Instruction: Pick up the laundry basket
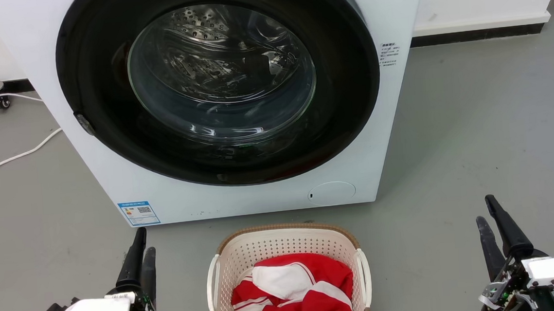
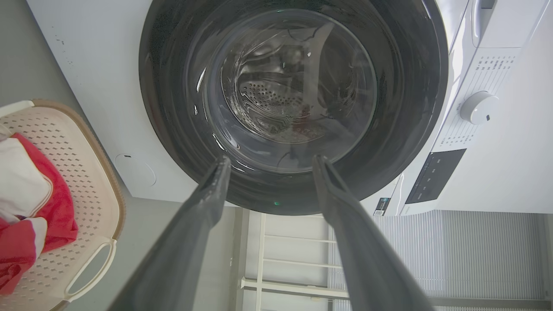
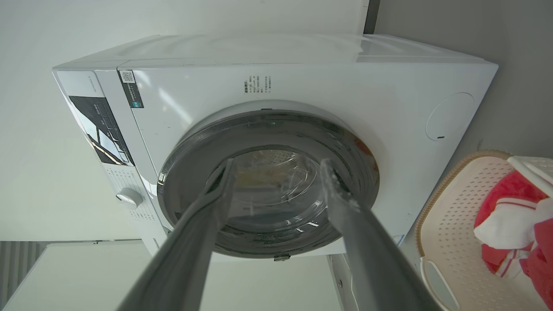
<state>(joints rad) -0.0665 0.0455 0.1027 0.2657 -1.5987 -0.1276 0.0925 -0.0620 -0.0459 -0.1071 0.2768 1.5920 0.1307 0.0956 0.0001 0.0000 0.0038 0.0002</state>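
Centre bottom of the head view holds the laundry basket (image 1: 282, 229). It stands on the grey floor (image 1: 475, 136), its lower edge cut off by the frame. Its cream perforated walls carry a brown woven-look rim, with a white handle (image 1: 212, 282) on each side. A red-and-white garment (image 1: 311, 289) lies heaped inside. A narrow strip of floor separates the basket from the white washing machine (image 1: 241, 204), which takes up the upper middle of the frame. The machine's round dark door (image 1: 222, 71) shows the steel drum behind its glass. A white cable (image 1: 14, 157) trails over the floor at the left edge.

The left gripper (image 1: 145, 240) is at the lower left and the right gripper (image 1: 484, 209) at the lower right. Both point up the frame, well apart from the basket's sides, and neither touches it.

In the left wrist view the left gripper (image 2: 271, 159) has its two dark fingers (image 2: 194, 224) spread, with a clear gap and nothing between them. They frame the machine's door, and the basket (image 2: 82, 172) lies at the left edge with one handle at the lower left. A white dial (image 2: 478, 107) is at the right.

In the right wrist view the right gripper (image 3: 278, 162) likewise has its fingers (image 3: 363, 242) parted and empty, pointing at the door. The basket (image 3: 449, 216) sits at the lower right edge of that frame.
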